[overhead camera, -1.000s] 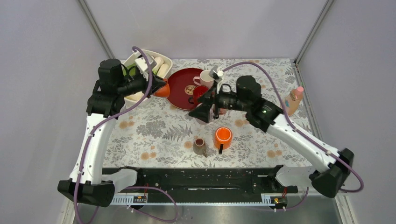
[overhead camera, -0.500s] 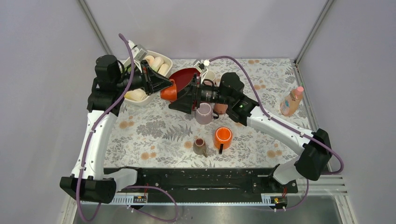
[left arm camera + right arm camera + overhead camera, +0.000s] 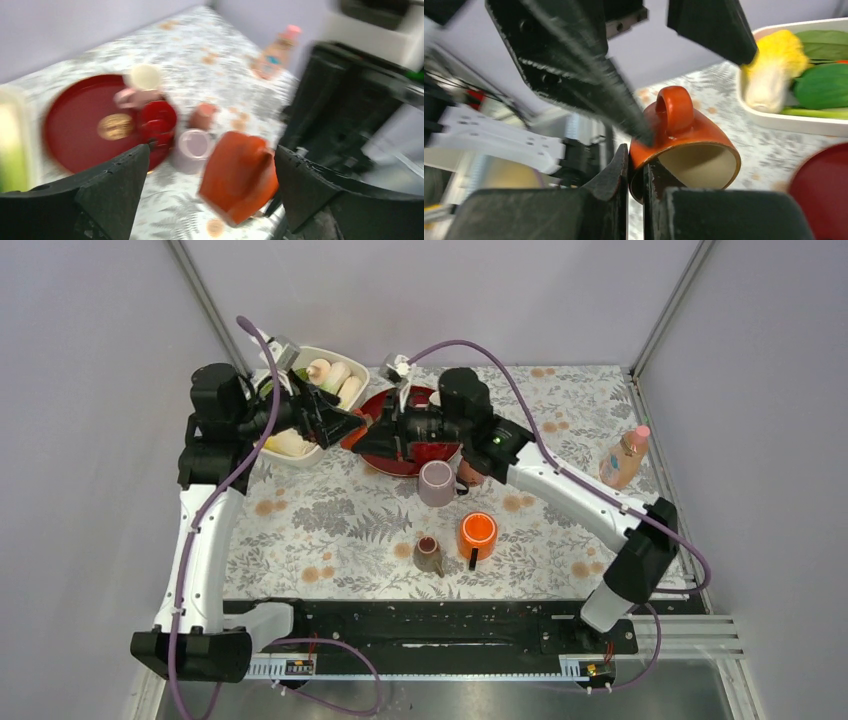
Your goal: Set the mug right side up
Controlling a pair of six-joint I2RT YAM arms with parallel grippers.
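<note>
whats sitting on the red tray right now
The left wrist view shows a pink mug, a red mug at the edge and a small gold disc on the red tray. From above, the right arm covers much of it.

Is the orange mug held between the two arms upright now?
Tipped: the orange mug has its mouth facing sideways, handle on top, rim pinched in the right gripper.
</note>
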